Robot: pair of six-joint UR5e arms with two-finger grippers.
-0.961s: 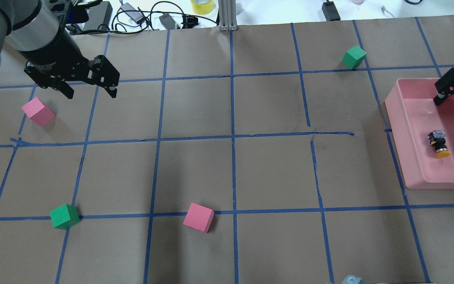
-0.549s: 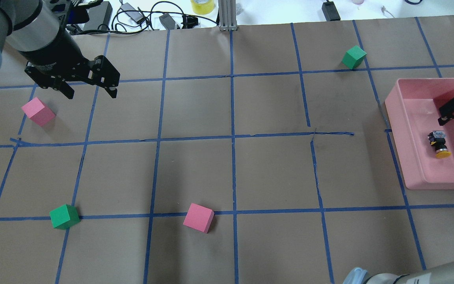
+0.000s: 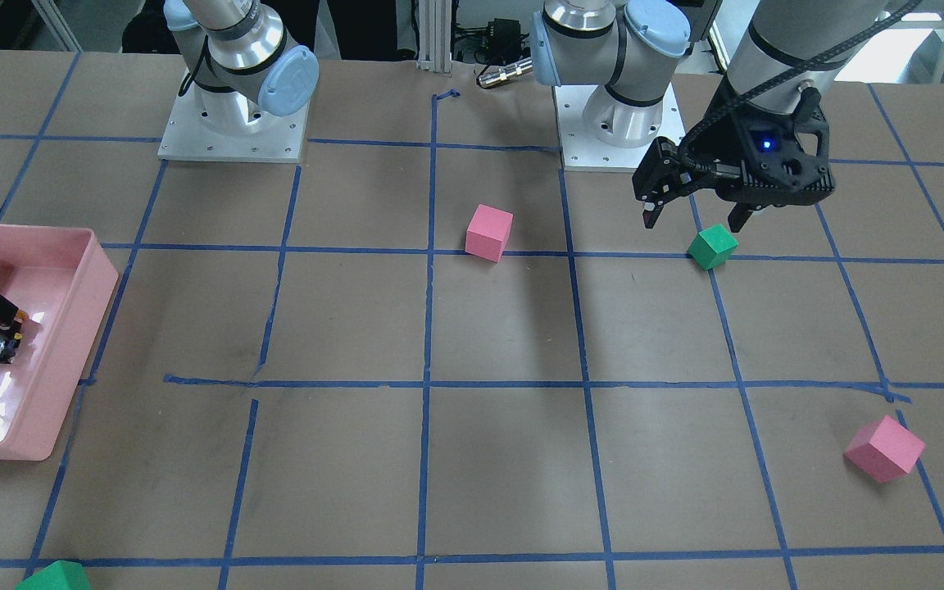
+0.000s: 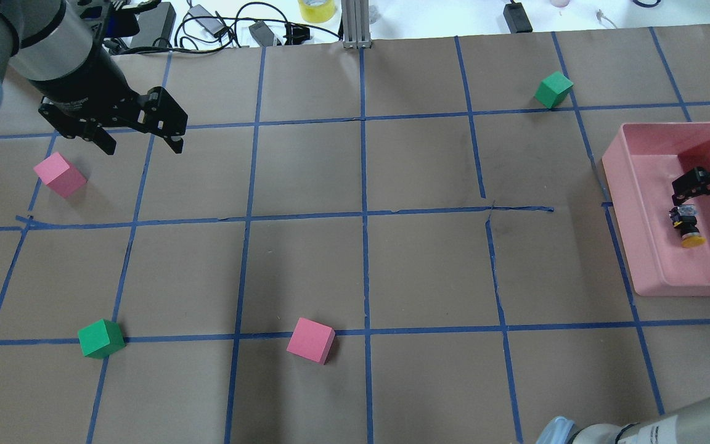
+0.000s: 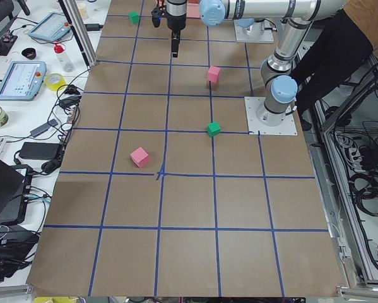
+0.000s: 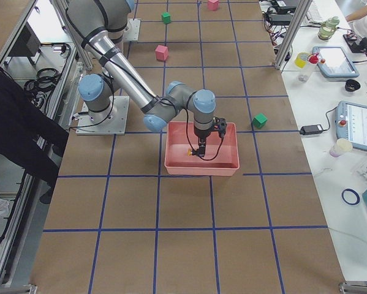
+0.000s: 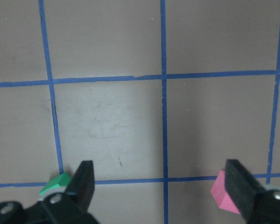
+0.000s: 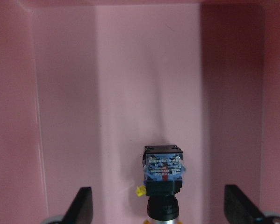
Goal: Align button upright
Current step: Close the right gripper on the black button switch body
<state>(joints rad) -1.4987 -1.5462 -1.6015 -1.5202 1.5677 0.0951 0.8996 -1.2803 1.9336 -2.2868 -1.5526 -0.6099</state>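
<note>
The button [image 8: 163, 175] lies sideways in bin [image 4: 638, 185], cap cut off at 6 o'clock, between spread fingers of right gripper [image 8: 161, 203]; left gripper [image 7: 161, 182] likewise apart.

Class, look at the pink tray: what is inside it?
The button lies on its side in the pink tray, with the right gripper open above it. The floor under the button is hidden.

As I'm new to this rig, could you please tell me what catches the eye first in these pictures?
The pink bin at the robot's right stands out, with the yellow-capped button lying on its side inside and the right gripper poised over it, jaws open. Across the blue-taped grid, the left gripper hangs open near a pink cube, with a green cube nearer the robot.
</note>
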